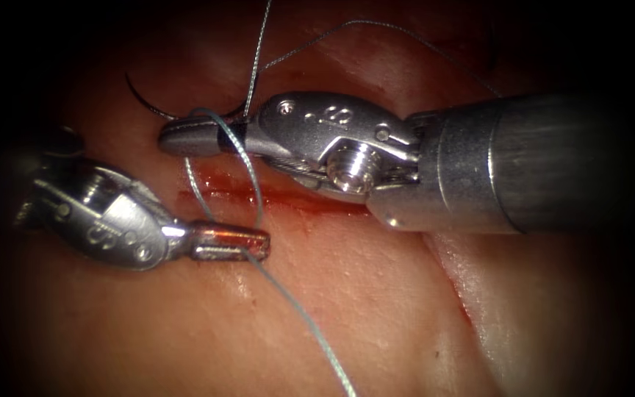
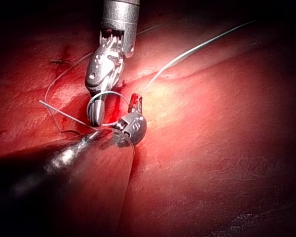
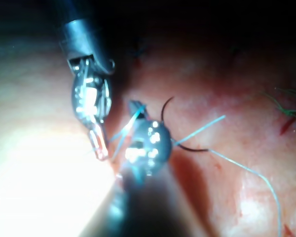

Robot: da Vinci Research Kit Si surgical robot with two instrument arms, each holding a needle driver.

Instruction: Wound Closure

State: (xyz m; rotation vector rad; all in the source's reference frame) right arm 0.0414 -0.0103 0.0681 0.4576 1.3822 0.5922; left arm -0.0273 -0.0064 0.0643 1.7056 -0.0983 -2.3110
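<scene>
Lying loose on the tissue (image 1: 332,316) just behind the right tool (image 1: 185,138), whose pressed-together jaws carry a loop of thread (image 1: 240,151), the needle (image 1: 152,105) sits nearer it than the left tool (image 1: 248,242), which pinches the thread beside the cut (image 1: 273,197).

Right tool (image 1: 185,138) polished metal; tissue (image 1: 347,294) wet, glossy; thread (image 1: 299,309) visibly braided.

Thread (image 1: 248,158) loops over right tool (image 1: 185,137), left tool (image 1: 248,242) below, across cut (image 1: 273,197)
</scene>
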